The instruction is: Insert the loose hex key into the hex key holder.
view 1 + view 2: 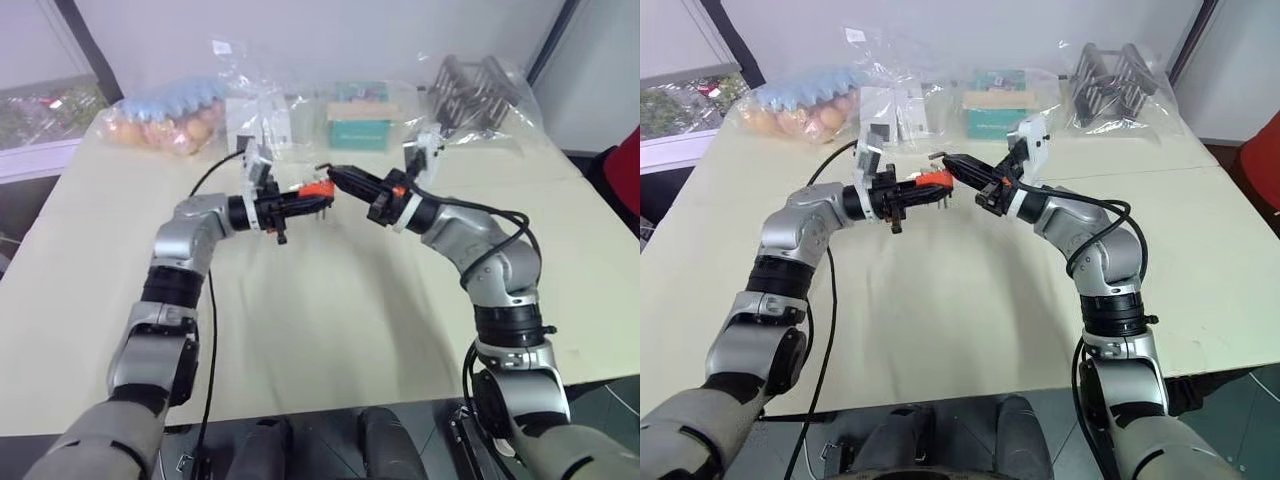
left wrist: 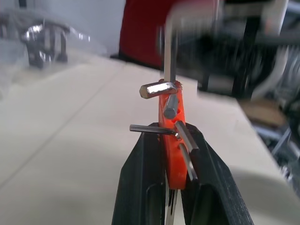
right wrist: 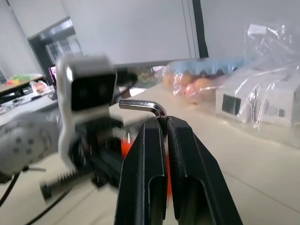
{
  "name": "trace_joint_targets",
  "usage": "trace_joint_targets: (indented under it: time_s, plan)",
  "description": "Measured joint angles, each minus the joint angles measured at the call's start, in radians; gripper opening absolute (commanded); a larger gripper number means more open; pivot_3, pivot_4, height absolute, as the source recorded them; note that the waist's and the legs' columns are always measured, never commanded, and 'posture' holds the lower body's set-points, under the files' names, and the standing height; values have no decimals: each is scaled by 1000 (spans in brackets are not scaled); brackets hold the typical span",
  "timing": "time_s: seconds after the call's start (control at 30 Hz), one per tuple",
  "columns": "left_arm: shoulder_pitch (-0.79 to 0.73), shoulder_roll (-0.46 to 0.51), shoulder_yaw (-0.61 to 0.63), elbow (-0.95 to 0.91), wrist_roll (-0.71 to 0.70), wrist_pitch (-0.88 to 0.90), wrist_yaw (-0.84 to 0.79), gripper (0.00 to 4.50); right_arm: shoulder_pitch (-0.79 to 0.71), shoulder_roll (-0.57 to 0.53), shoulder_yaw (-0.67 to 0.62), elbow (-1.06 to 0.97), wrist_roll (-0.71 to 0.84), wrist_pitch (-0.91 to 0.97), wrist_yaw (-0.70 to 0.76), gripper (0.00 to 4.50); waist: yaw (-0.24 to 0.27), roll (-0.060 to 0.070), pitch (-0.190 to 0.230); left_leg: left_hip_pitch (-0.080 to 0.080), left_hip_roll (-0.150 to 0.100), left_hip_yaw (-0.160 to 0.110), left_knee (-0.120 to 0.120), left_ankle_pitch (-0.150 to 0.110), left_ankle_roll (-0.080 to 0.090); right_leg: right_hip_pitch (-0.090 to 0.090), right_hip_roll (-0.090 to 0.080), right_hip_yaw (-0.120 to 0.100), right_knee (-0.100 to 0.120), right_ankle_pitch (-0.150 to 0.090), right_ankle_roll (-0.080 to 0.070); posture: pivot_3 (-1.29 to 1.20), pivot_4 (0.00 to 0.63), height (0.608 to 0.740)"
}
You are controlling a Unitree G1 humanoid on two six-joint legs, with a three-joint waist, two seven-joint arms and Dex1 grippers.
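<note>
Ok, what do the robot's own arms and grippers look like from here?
Both arms are silver-grey rounded metal segments joined by black ribbed bands. Each ends in a gripper of two long black tapered fingers: left gripper, right gripper. A white boxy camera block sits on each wrist. A thin black cable runs along the left arm; black cables loop over the right arm.

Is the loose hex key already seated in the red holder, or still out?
Cannot tell. The right tool grips the loose hex key at the hex key holder, which the left tool clamps.
</note>
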Motion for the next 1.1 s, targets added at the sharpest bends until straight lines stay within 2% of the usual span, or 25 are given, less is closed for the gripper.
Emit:
trace_joint_targets:
  time_s: [0.27, 0.37, 0.6, 0.73, 0.8, 0.9, 0.97, 1.1]
  plan:
    - [-5, -8, 5, 11, -26, 25, 7, 0, 0, -2, -8, -5, -2, -5, -2, 66, -2, 0, 0, 0, 0, 0, 0, 0, 0, 0, 0, 0, 0, 0, 0, 0, 150, 740]
    - [-1, -1, 5, 6, -19, 13, 11, 0, 0, -1, -5, -4, -4, -6, -1, 923, -2, 0, 0, 0, 0, 0, 0, 0, 0, 0, 0, 0, 0, 0, 0, 0, 150, 740]
    - [1, 10, 7, 2, -13, -3, 12, 0, 5, -20, -2, -12, 30, 43, 38, 4300, 3, 0, 0, 0, 0, 0, 0, 0, 0, 0, 0, 0, 0, 0, 0, 0, 150, 740]
    - [30, 15, -7, -15, 7, 2, 12, 0, 56, -126, -7, -134, 106, 131, 93, 4300, 9, 0, 0, -1, 0, 0, 0, -1, 1, 0, 0, 0, -1, 0, 0, 0, 150, 740]
    - [61, 16, -30, -38, 10, 42, 22, 0, 98, -230, 20, -190, 63, 107, 137, 4300, 14, 0, 0, -1, 0, 1, 1, -1, 1, 0, 0, 0, -1, 0, 0, 0, 150, 740]
    - [132, 15, -38, -83, -21, 228, 66, 0, 190, -381, 79, -228, -35, 40, 218, 4300, 20, 0, 0, -1, 0, 2, 2, -2, 3, 0, 0, 0, 0, 0, 0, 0, 150, 740]
    - [171, 5, -30, -84, -53, 359, 118, 0, 225, -407, 80, -228, -49, 27, 245, 4300, 19, -1, 0, -1, 0, 2, 2, -2, 3, 0, 0, 0, 0, 0, 0, 0, 150, 740]
    - [188, -34, 7, -64, -79, 505, 250, 0, 237, -418, 73, -239, -52, 14, 257, 4300, 23, -1, 0, 0, 1, 1, 3, -1, 3, 1, 0, 0, 0, 0, 0, 0, 150, 740]
